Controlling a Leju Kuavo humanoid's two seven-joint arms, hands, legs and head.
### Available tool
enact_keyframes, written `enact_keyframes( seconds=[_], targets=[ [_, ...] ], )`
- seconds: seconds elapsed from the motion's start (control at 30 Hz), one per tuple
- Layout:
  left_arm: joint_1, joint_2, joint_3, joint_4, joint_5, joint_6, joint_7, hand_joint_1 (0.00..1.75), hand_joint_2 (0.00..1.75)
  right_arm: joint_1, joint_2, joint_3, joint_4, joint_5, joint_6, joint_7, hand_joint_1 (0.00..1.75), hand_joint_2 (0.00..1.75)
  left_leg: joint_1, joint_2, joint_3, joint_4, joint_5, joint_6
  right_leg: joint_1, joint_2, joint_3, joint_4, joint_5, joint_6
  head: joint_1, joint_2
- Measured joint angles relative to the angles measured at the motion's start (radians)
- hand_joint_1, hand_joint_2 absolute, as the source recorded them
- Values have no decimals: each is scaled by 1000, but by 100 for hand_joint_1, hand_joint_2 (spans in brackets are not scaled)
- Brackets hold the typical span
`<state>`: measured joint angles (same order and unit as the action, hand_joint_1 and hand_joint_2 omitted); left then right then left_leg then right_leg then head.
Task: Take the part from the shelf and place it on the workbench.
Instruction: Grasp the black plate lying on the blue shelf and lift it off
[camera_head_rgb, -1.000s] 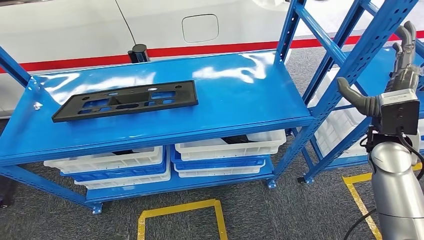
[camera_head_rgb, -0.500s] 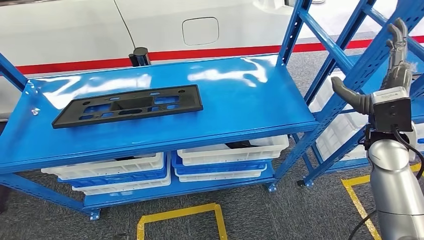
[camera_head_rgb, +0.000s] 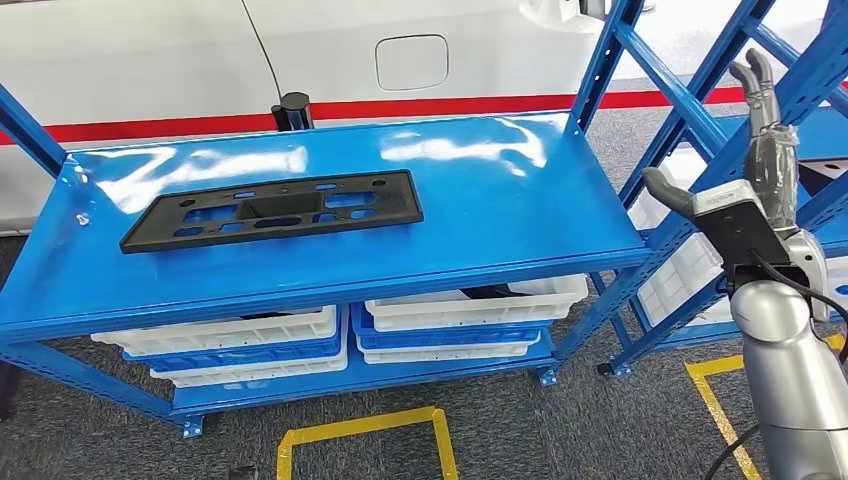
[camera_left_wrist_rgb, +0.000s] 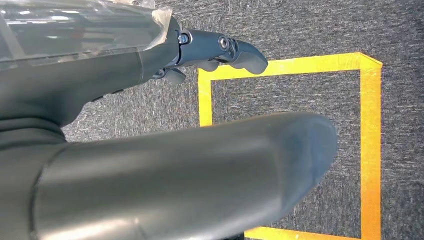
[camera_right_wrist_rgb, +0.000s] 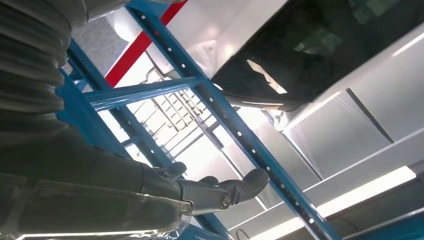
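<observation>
A long flat black part (camera_head_rgb: 272, 210) with several cut-outs lies on the left half of the blue shelf top (camera_head_rgb: 480, 190). My right hand (camera_head_rgb: 752, 140) is raised at the right, beside the shelf's blue upright, fingers pointing up and thumb spread, holding nothing. It is well to the right of the part. In the right wrist view the same hand (camera_right_wrist_rgb: 150, 185) shows extended fingers against blue frame bars. My left hand (camera_left_wrist_rgb: 165, 100) hangs over grey carpet with fingers extended and nothing in it.
White and blue bins (camera_head_rgb: 460, 310) fill the lower shelf. A second blue rack (camera_head_rgb: 700, 110) with white crates stands at the right. A white vehicle with a red stripe (camera_head_rgb: 400, 100) is behind. Yellow floor tape (camera_head_rgb: 360, 425) marks the carpet in front.
The whole view has shifted a little to the right. My right hand has tilted toward the second rack. The part lies where it was.
</observation>
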<state>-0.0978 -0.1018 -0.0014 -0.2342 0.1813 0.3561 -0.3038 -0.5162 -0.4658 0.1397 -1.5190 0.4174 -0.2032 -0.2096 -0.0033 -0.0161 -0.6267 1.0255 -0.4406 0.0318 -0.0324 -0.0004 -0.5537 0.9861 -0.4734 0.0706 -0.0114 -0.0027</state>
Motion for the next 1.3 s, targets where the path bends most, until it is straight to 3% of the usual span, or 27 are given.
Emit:
enact_keyframes(
  seconds=[0.2,0.6,0.9,1.3],
  targets=[
    [-3,0,-13,0,0,3,7,0,0,-84,-35,122,30,196,95,72,0,175,3,1,1,0,1,1,2,0,-1,1,1,1,0,0],
    [-4,0,-15,0,4,4,7,0,0,-151,-51,228,73,262,150,99,0,175,4,1,0,-1,1,1,3,0,0,1,1,1,0,0],
    [-7,-1,-43,0,0,-10,7,0,0,-317,15,475,254,388,256,150,0,175,5,1,1,-1,3,2,4,-1,0,2,1,1,0,0],
    [-7,-2,-58,0,2,-10,7,0,0,-354,39,559,323,388,254,157,0,175,4,1,1,-1,2,2,3,-1,0,2,1,1,0,0]
  ],
)
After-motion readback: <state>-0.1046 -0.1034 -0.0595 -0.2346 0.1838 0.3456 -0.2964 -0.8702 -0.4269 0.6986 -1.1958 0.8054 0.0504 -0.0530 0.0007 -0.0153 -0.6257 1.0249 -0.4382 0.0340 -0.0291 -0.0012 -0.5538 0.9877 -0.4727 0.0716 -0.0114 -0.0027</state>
